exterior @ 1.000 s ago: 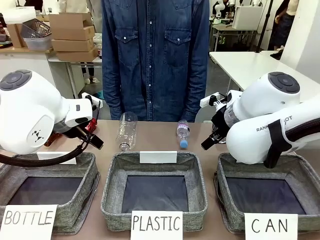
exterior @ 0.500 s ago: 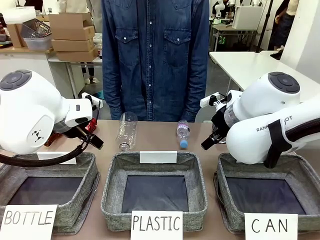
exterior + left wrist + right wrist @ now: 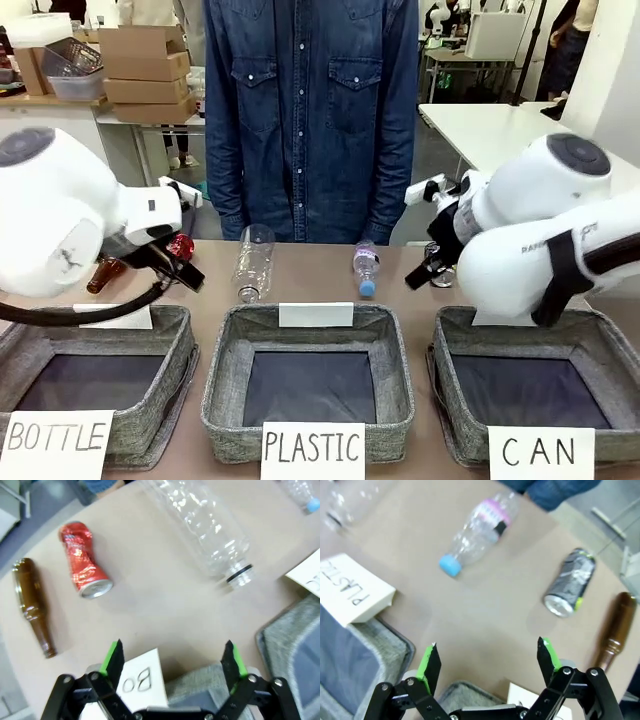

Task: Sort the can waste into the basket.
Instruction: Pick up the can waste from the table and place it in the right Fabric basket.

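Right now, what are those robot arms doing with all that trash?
They are sorting cans, but nothing has been picked up yet. The left end effector hangs open over the table near the crushed red can. The right end effector hangs open near the black can. Both cans lie on the table, not yet in the basket signed CAN. A person stands at the far side.
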Robot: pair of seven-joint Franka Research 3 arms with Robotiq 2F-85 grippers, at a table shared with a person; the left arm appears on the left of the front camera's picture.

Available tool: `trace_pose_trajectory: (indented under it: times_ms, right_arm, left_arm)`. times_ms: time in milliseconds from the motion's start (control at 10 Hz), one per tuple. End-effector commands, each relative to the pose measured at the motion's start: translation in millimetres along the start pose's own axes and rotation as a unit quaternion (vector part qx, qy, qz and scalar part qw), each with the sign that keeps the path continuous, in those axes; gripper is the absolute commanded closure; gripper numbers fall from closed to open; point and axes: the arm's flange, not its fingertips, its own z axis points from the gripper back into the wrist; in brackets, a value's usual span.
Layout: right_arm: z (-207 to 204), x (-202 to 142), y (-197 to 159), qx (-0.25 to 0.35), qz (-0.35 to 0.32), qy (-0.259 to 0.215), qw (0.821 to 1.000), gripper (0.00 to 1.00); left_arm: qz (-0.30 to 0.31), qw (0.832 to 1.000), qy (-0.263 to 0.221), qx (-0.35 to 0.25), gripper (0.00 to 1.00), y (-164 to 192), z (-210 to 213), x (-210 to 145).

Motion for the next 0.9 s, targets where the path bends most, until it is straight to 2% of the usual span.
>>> trace_pose_trajectory:
  times_ms: [0,100,200,300,400,500,600,700,800]
  right_arm:
    - [108,-4,-15,0.045,-0.064,-0.041,0.996,0.00]
    - [140,-16,-13,0.045,-0.058,-0.068,0.995,0.00]
    - [156,-28,-7,0.004,-0.057,-0.087,0.995,0.00]
    - [94,12,-15,0.030,-0.054,-0.046,0.997,0.00]
    - [94,12,-15,0.030,-0.054,-0.046,0.997,0.00]
    - [154,8,-17,0.029,-0.058,-0.078,0.995,0.00]
    - [140,8,-25,0.080,-0.120,-0.041,0.989,0.00]
    - [143,-1,-38,0.198,-0.173,-0.041,0.964,0.00]
    - [149,-6,-55,0.297,-0.288,-0.022,0.910,0.00]
  left_arm:
    - [0.028,0.999,-0.031,0.018,0.00,-4,121,-20]
    - [0.033,0.997,-0.060,0.027,0.00,-12,149,-29]
    - [0.024,0.994,-0.088,0.061,0.00,-21,152,-32]
    - [-0.018,0.980,-0.102,0.169,0.00,-28,123,-29]
    - [0.021,0.997,-0.069,0.032,0.00,2,151,11]
    - [0.021,0.997,-0.069,0.032,0.00,2,151,11]
    - [-0.003,0.992,-0.093,0.084,0.00,-10,174,15]
    - [0.034,0.998,-0.050,-0.003,0.00,4,175,15]
    - [0.107,0.990,-0.008,-0.092,0.00,28,180,6]
